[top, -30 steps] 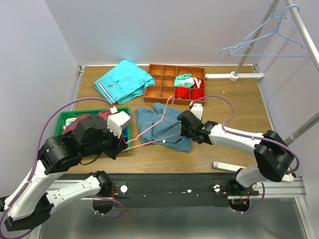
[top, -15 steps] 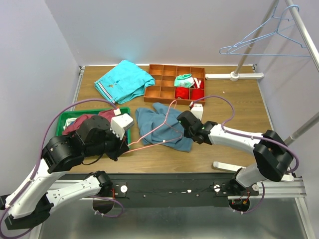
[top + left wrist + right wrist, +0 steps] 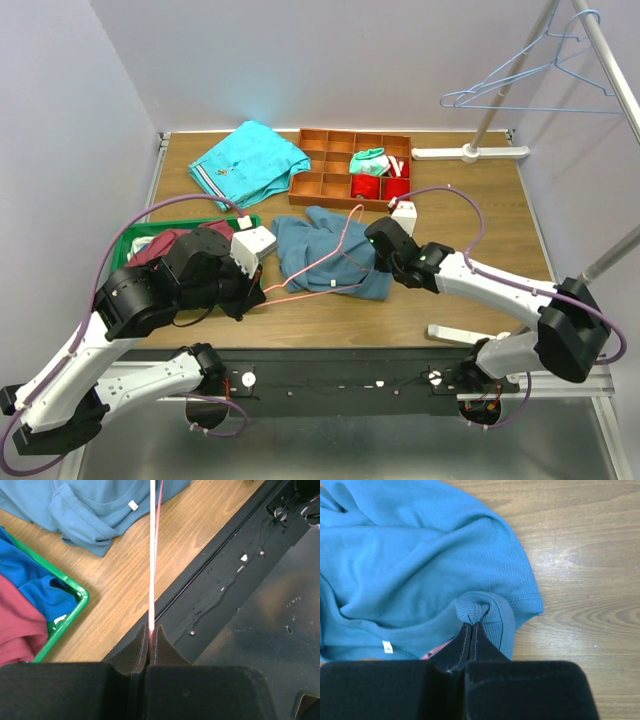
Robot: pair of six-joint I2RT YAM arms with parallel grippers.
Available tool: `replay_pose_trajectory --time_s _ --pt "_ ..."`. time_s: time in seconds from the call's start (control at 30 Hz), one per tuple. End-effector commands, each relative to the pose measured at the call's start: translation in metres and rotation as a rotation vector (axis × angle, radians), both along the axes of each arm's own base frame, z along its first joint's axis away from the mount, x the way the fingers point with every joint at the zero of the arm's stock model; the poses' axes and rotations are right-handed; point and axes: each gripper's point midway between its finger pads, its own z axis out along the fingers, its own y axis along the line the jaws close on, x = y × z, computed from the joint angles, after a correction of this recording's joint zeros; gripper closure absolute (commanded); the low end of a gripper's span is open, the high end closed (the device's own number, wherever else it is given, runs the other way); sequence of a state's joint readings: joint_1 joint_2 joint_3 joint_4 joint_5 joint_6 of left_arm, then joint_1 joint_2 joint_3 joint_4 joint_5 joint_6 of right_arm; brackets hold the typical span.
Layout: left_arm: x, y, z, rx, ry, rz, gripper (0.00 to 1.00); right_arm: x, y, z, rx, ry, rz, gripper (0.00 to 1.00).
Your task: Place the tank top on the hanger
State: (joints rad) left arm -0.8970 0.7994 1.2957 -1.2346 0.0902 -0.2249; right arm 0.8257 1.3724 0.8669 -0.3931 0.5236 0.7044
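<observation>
The steel-blue tank top lies crumpled at the table's middle. The pink wire hanger lies across it, with its hook toward the orange tray. At the hanger's near-left corner, my left gripper is shut on the wire; the left wrist view shows the hanger running straight out from the closed left gripper toward the tank top. My right gripper sits at the cloth's right edge. In its wrist view the right gripper is shut on a pinched fold of the tank top.
A green bin holding a maroon shirt sits under the left arm. A turquoise shirt and an orange compartment tray lie at the back. A light blue hanger hangs on the rack at the right.
My right gripper has closed on a fold of the tank top's edge. The left arm has carried the hanger's corner a little rightward, and the hanger has shifted over the cloth.
</observation>
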Motion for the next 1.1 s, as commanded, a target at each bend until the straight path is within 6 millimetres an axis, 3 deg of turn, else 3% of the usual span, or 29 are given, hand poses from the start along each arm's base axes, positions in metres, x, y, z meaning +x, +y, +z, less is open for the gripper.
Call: replay_pose_trajectory --time_s 0.0,0.2,0.5,0.67,1.07 --pt "-0.001 -0.013 0.01 -0.059 -0.024 -0.053 1.0 0.005 -0.001 0.023 -0.01 -0.046 0.0 0.99" --pt "-0.003 -0.014 0.021 -0.115 -0.053 -0.058 1.0 0.004 -0.002 0.028 0.001 -0.052 -0.001 0.99" --pt "0.005 -0.045 0.002 -0.211 -0.006 -0.058 1.0 0.002 -0.003 0.048 0.049 -0.089 -0.005 0.99" --pt "0.012 -0.061 -0.005 -0.269 0.0 -0.049 1.0 -0.002 -0.007 0.044 0.048 -0.082 -0.001 0.99" --pt "0.028 -0.079 -0.028 -0.322 0.011 0.006 1.0 -0.014 -0.009 0.059 0.115 -0.103 0.029 0.99"
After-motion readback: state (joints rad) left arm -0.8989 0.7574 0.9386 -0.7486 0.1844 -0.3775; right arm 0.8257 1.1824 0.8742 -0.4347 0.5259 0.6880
